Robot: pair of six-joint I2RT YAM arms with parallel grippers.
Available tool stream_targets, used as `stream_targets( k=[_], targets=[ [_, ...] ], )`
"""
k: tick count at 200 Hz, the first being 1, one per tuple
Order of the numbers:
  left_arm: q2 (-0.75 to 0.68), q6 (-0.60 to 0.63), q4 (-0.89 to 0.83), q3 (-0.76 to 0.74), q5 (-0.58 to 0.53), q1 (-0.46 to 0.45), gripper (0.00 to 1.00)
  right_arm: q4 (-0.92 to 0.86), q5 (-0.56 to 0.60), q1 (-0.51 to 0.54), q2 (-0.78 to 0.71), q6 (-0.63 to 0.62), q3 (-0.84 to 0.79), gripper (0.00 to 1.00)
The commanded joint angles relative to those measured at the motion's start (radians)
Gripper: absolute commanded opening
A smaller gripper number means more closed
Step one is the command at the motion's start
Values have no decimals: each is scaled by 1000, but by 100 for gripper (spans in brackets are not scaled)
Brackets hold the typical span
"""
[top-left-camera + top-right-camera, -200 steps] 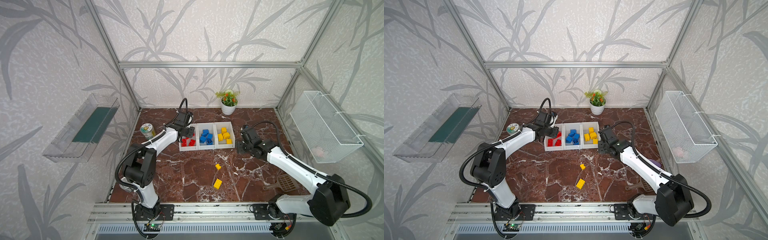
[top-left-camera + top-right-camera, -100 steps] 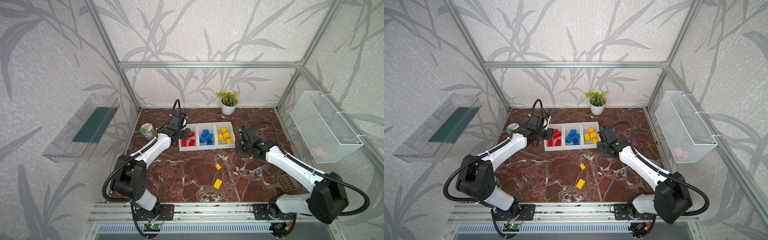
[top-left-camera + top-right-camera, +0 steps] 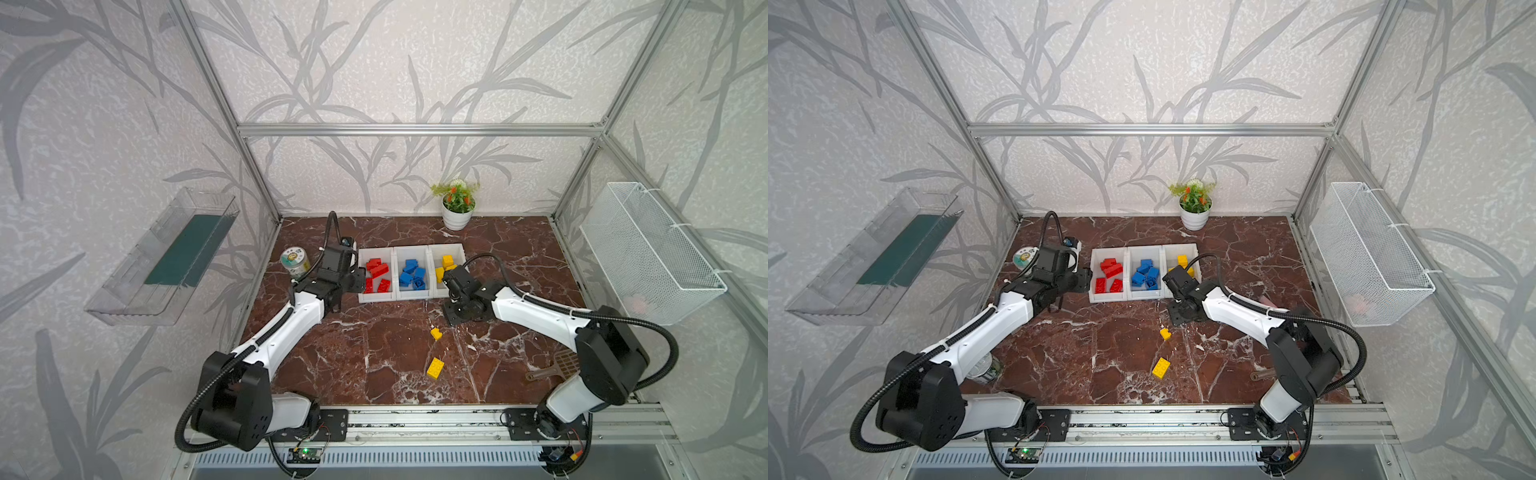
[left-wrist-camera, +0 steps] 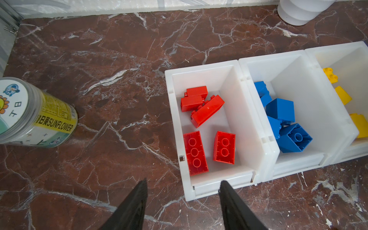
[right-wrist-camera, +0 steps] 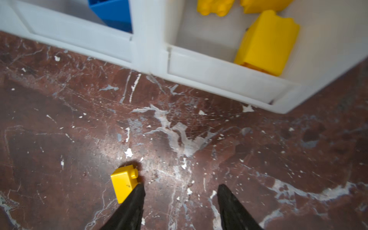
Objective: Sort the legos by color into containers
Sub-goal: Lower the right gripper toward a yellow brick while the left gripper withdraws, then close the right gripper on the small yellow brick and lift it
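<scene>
The containers (image 3: pixel 410 248) (image 3: pixel 1144 248) (image 4: pixel 207 66) are three joined white bins. The left one holds several red legos (image 4: pixel 207 110), the middle one blue legos (image 4: pixel 280 108), the right one yellow legos (image 5: pixel 266 41). A small yellow brick (image 3: pixel 436 333) (image 3: pixel 1165 333) (image 5: pixel 124 182) and an oblong yellow brick (image 3: pixel 435 368) (image 3: pixel 1160 368) lie on the table. My left gripper (image 3: pixel 358 282) (image 4: pixel 183 181) is open and empty at the red bin's front left corner. My right gripper (image 3: pixel 452 321) (image 5: pixel 180 185) hangs open over the floor, the small brick just outside one finger.
A sunflower-seed can (image 3: pixel 295 262) (image 4: pixel 35 117) stands left of the bins. A potted plant (image 3: pixel 457 208) is at the back, a brown perforated scoop (image 3: pixel 559 365) front right. A wire basket (image 3: pixel 648 253) and a clear tray (image 3: pixel 166 257) hang on the side walls.
My left gripper drew back leftward from over the red bin to its front corner. My right gripper moved away from the yellow bin, down toward the small yellow brick.
</scene>
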Motion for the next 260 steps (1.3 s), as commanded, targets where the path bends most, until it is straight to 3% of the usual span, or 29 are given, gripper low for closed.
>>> stream_targets(
  k=[1, 103, 260],
  targets=[
    [-39, -21, -1, -19, -23, 7, 60, -8, -25, 37, 39, -19, 51, 58],
    [-67, -43, 2, -55, -19, 8, 61, -14, -43, 118, 161, -10, 56, 48],
    [-65, -50, 3, -62, -15, 8, 61, -5, -53, 126, 202, 1, 47, 28]
  ],
)
